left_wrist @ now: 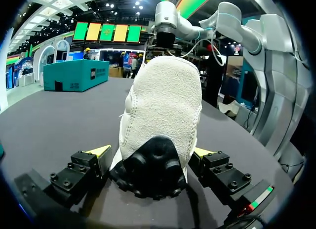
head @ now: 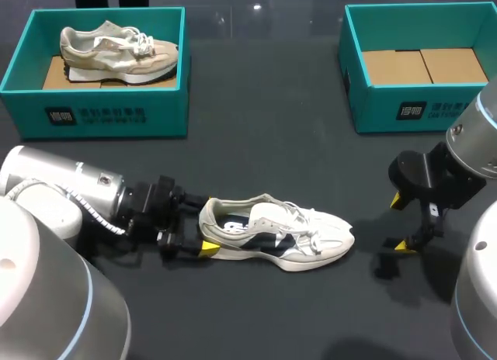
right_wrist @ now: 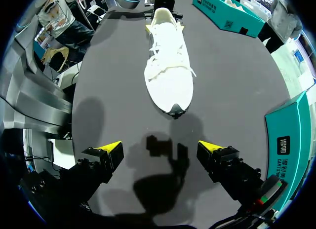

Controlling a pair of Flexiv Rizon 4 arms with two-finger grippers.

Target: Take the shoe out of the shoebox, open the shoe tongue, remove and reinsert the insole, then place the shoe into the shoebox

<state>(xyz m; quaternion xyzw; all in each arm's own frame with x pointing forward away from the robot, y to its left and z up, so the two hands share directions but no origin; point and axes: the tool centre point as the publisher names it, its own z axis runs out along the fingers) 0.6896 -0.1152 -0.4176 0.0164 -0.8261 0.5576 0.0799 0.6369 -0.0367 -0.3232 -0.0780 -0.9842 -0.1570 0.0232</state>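
A white shoe (head: 279,237) with dark side panels lies on its sole on the dark counter (head: 256,143), near the front and about midway across, outside both boxes. Its heel points toward my left arm and its toe toward my right, and its loose laces are spread over the tongue. The left claw (head: 199,224) comes in low from the left and straddles the heel. In the left wrist view the black heel tab sits between the yellow tips, and both fingers (left_wrist: 101,151) stand clear of the sides of the heel, so the claw (left_wrist: 150,152) does not yet have hold of the shoe (left_wrist: 163,105) there. The right claw (head: 399,222) hangs above the counter beyond the toe, apart from it. Its fingers (right_wrist: 111,149) are spread wide with nothing between them, and its shadow falls on the bare surface ahead of the toe cap (right_wrist: 174,109). At the back of the counter stand two teal boxes. The left box (head: 101,108) holds a beige shoe (head: 116,50) lying on its sole, and the right box (head: 419,104) shows its brown cardboard floor.
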